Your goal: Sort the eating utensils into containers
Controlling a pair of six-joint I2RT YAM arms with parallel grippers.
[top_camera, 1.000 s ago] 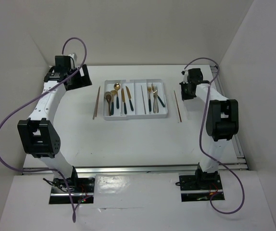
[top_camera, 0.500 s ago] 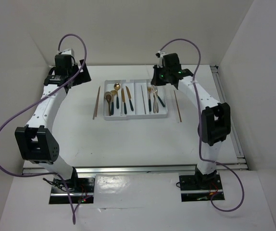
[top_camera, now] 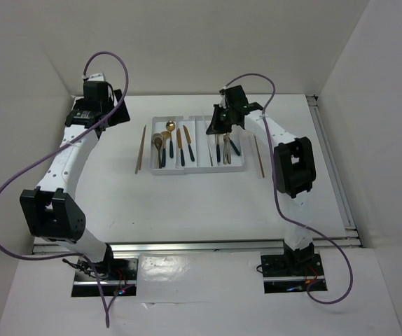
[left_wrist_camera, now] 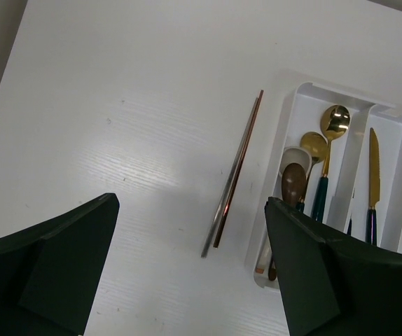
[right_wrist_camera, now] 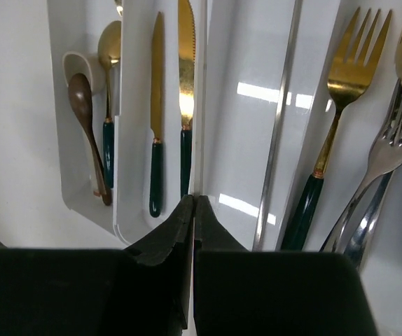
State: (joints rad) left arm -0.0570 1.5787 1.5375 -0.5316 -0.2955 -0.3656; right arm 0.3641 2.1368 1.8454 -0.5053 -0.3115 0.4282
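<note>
Above the tray (right_wrist_camera: pixel 243 161), the right gripper (right_wrist_camera: pixel 195 203) is pinched shut, apparently on one chopstick (right_wrist_camera: pixel 198 105). That chopstick lies parallel to the compartments, over the divider left of the tray's third compartment. The left gripper (left_wrist_camera: pixel 190 210), spread wide, hangs over the chopstick pair (left_wrist_camera: pixel 236 175) just left of the tray.

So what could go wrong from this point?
The thin brown-gold chopstick pair lies flat on the white table beside the flat white plastic tray; the open left tool might slip off it or nudge the tray. The shut right tool hangs right over a tray divider and could bump it coming down.
</note>
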